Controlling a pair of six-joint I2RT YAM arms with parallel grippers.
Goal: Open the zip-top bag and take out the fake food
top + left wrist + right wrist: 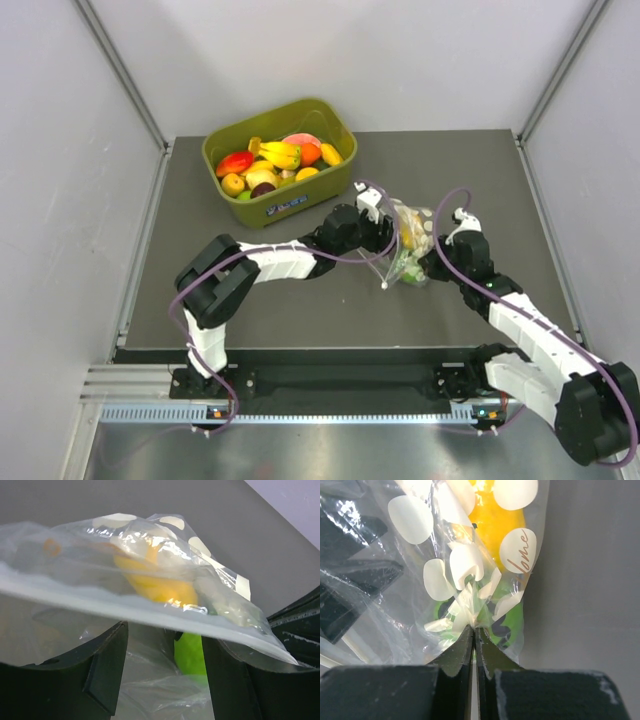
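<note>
Right pincer [474,632] is clamping tight on the dotted film of the zip-top bag [411,243], mid-table [300,310] between both arms. Left pincer [164,647] is standing apart, bag plastic between its fingers, with fake food [496,524] showing inside.

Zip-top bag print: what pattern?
White oval dots on the clear zip-top bag; best in the right wrist view.

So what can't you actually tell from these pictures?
- Zip strip open or sealed: left wrist view, too close and blurred; top view, too small.
- Fake food inside the zip-top bag: right wrist view, crumpled plastic and white dots hide all but yellow and green.
</note>
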